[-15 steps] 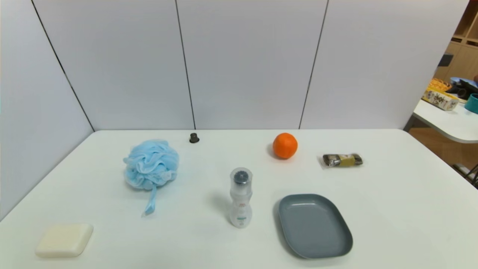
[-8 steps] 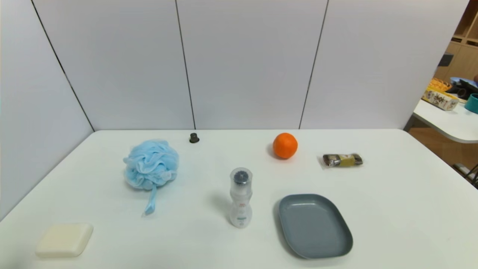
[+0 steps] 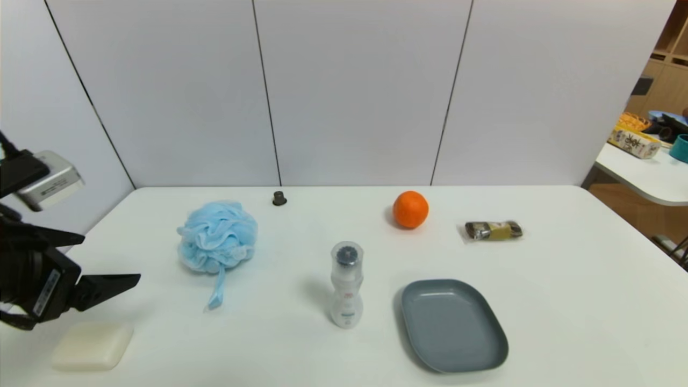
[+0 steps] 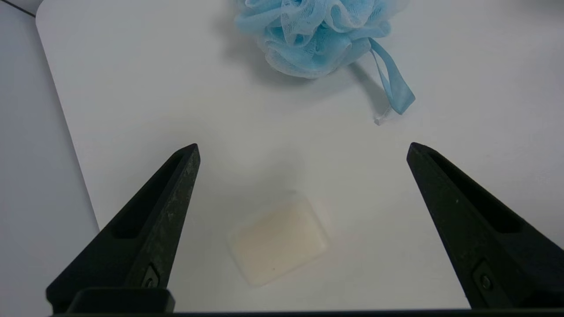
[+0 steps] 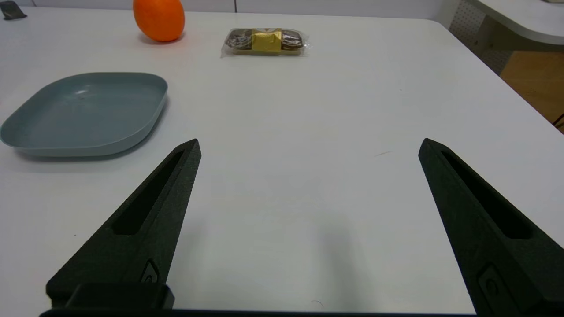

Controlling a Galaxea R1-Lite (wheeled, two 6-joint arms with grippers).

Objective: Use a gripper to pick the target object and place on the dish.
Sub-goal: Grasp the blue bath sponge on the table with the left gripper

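Observation:
The light-blue mesh pouf (image 3: 217, 236) rests on the table's left half, its ribbon loop (image 3: 217, 293) trailing toward me. My left gripper (image 3: 112, 257) hangs open at the far left, above the cream soap bar and short of the pouf. Through the left wrist view the pouf (image 4: 317, 31) lies ahead of that open left gripper (image 4: 303, 145), nothing between the fingers. The grey-blue dish (image 3: 451, 322) lies bare at the front right. The right gripper (image 5: 309, 141) is open over bare table, with the dish (image 5: 83, 110) off to one side.
A cream soap bar (image 3: 92, 345) lies at the front left. A clear bottle (image 3: 346, 285) stands between pouf and dish. An orange (image 3: 410, 209), a wrapped snack (image 3: 493, 230) and a small dark knob (image 3: 279, 198) sit farther back. Wall panels close the back and left.
My left gripper has come into the head view from the left edge, open, above the soap bar. The objects on the table have not moved.

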